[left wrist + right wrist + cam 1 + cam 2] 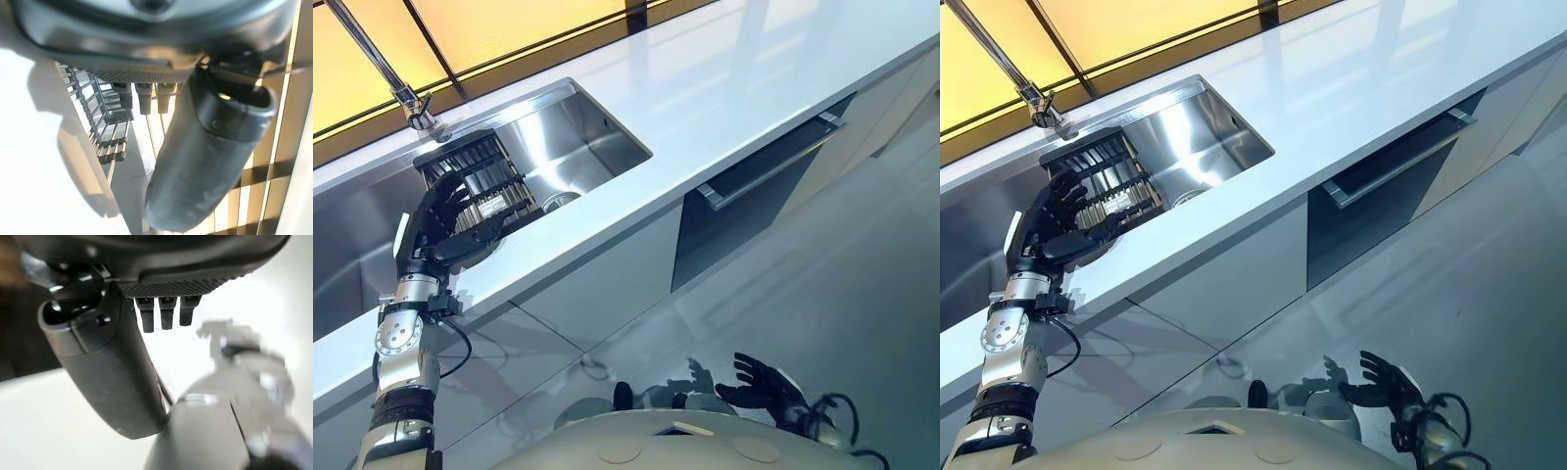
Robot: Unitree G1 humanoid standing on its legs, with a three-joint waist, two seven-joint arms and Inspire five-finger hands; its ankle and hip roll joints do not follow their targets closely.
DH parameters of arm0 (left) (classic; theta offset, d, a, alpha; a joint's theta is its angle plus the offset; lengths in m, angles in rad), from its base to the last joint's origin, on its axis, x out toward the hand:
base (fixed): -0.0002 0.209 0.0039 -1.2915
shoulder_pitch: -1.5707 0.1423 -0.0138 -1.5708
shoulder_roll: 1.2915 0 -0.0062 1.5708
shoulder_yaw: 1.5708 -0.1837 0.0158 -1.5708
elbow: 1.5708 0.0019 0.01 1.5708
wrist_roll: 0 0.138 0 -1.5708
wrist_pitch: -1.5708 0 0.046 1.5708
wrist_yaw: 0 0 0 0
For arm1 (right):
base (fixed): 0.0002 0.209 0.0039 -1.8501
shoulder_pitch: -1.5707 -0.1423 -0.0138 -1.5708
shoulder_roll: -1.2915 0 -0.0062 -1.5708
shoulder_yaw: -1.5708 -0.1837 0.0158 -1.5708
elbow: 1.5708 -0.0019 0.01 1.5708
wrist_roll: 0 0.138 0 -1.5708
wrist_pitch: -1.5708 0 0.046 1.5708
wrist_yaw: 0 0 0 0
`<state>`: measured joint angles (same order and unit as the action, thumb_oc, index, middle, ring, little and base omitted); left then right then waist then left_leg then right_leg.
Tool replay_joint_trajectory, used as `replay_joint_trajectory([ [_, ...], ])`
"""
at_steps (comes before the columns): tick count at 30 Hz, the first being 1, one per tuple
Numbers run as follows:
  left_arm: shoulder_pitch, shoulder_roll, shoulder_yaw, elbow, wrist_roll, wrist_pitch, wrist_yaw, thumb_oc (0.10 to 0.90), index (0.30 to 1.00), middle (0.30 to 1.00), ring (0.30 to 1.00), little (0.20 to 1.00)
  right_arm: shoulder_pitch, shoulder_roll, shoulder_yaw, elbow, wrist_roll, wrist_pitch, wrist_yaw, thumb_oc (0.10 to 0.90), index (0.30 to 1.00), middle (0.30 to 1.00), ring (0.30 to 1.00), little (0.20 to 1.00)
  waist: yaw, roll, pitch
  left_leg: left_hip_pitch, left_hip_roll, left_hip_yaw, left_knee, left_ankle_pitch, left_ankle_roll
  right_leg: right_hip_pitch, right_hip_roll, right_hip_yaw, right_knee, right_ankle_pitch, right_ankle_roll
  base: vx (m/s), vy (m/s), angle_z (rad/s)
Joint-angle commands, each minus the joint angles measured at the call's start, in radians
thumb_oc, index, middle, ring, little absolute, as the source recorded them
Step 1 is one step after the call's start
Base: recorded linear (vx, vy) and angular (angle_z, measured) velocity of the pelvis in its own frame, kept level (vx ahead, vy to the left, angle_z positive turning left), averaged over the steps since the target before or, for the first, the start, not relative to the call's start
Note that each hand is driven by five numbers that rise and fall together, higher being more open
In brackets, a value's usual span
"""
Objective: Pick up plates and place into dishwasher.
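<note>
Black rack [480, 186] in sink [592, 137], maybe tilted; left hand [440, 220] spread against it; right hand [759, 382] relaxed.

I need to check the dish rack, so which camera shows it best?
The left eye view: the whole rack sits in the sink by the left hand. The right eye view matches; the left wrist view catches some tines.
</note>
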<state>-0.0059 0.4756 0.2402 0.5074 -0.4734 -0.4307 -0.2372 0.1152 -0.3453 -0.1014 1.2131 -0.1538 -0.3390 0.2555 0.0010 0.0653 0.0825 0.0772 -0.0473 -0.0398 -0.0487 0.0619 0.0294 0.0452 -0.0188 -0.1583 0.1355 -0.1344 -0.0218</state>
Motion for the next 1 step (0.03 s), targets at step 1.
replay_joint_trajectory([
  [1, -0.077, -0.031, -0.008, 0.070, -0.049, 0.022, 0.036, 0.800, 0.900, 0.900, 0.900, 0.900, -0.030, -0.017, 0.070, 0.031, -0.105, 0.032, -0.043, 0.800, 0.900, 0.900, 0.900, 0.900, -0.015, -0.023, 0.010, 0.009, -0.038, 0.052, 0.008, -0.081, 0.000, 0.024, 0.014, 0.007, -0.109, 0.075, 0.058, -0.07, -0.044, 0.11],
])
